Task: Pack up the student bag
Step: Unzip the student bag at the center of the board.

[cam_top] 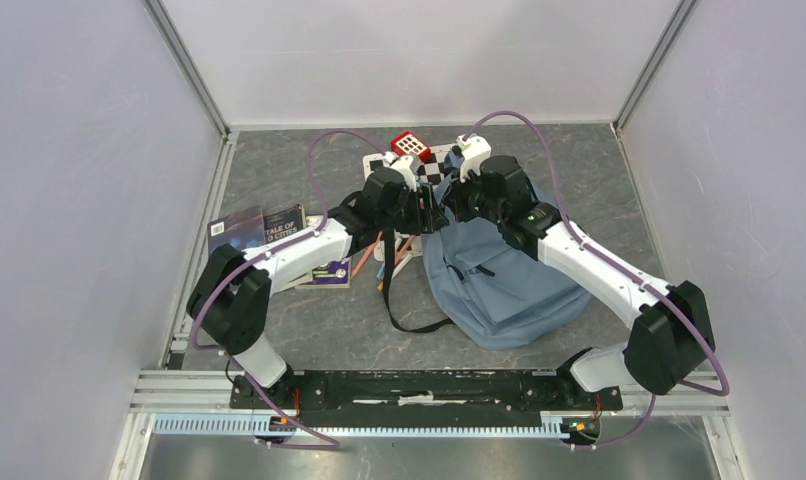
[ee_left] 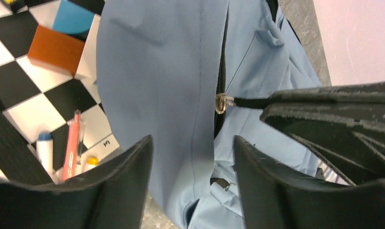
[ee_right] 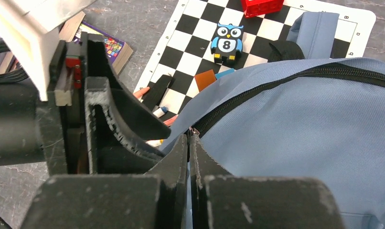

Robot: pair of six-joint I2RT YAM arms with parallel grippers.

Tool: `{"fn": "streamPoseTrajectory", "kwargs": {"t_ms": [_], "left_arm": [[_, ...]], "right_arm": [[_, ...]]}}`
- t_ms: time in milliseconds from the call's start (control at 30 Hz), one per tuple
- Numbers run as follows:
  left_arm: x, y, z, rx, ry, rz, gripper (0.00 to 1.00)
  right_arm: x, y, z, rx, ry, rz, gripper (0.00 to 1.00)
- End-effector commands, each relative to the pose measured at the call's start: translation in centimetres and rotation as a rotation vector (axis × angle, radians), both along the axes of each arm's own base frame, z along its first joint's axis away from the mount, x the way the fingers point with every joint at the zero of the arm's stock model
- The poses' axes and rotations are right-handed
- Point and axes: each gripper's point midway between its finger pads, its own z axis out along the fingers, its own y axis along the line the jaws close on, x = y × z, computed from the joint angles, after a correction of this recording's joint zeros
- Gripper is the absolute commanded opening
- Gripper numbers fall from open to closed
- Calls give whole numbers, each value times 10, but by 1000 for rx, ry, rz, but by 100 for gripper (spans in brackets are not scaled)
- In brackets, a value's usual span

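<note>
The student bag point(cam_top: 509, 275) lies right of centre, partly on the chessboard mat point(ee_right: 190, 57), the right gripper point(ee_right: 189, 143) pinched tight at its zipper point(ee_right: 276, 78) and the left gripper point(ee_left: 193, 148) spread wide above the fabric, while the books point(cam_top: 269, 232), pens point(ee_left: 72, 143) and owl toy point(ee_right: 227, 43) lie outside, so packing seems barely begun.

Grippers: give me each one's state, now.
Left gripper: open, holding nothing, over the student bag.
Right gripper: shut on the student bag, at its zipper.
</note>
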Motion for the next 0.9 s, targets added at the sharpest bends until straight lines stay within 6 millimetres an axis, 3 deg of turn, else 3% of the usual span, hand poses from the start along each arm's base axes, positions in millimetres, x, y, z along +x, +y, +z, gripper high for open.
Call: {"fn": "streamPoseTrajectory", "kwargs": {"t_ms": [0,167,333,567,867], "left_arm": [[13,-22,34,-77,-78,-50,55],[11,-22,28,-71,-65,-58,26],[7,-20,29,-76,-67,-71,2],[-15,-19,27,-100,-58,-143,2],[-49,-5,17,-105,-33,-211,2]], "right_arm": [[-4,1,33,78,-61,-2,0],[-5,-1,32,74,-62,-11,0],[0,-5,35,53,-88,-30,0],[11,-22,44,-9,-166,-105,0],[25,-25,45,-62,-173,-141,0]]}}
